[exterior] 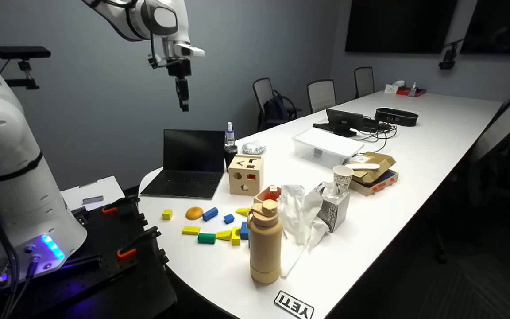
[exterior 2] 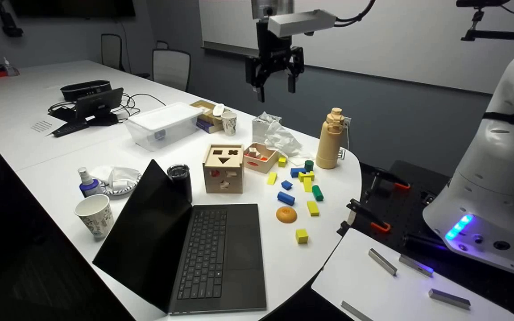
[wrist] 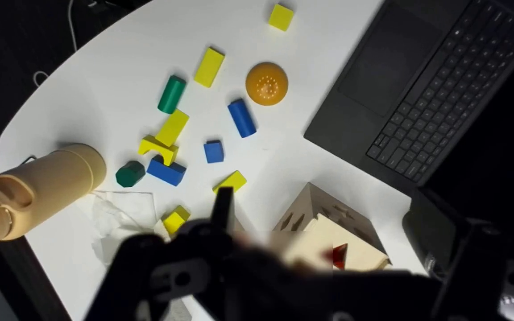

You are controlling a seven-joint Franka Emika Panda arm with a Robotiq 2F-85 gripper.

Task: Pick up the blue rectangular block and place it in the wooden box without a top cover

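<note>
The blue rectangular block [exterior 2: 298,172] lies on the table against a yellow arch block; it also shows in the wrist view [wrist: 166,171] and, partly behind the bottle, in an exterior view [exterior: 244,231]. A smaller blue block [wrist: 213,151] lies apart from it. The low open-topped wooden box [exterior 2: 258,166], with red inside and pieces in it, stands beside the wooden cube [exterior 2: 224,177], whose top has cut-out shapes. In the wrist view the open box is mostly hidden behind the gripper. My gripper [exterior 2: 276,89] is open and empty, high above the table near the cube.
A tan bottle [exterior: 265,243] stands near the blocks. An open laptop [exterior 2: 225,258] and a dark tumbler [exterior 2: 180,183] stand near the cube. A tissue box [exterior: 334,210] with tissues is beside the open box. A blue cylinder [wrist: 242,118] and yellow and green blocks lie scattered.
</note>
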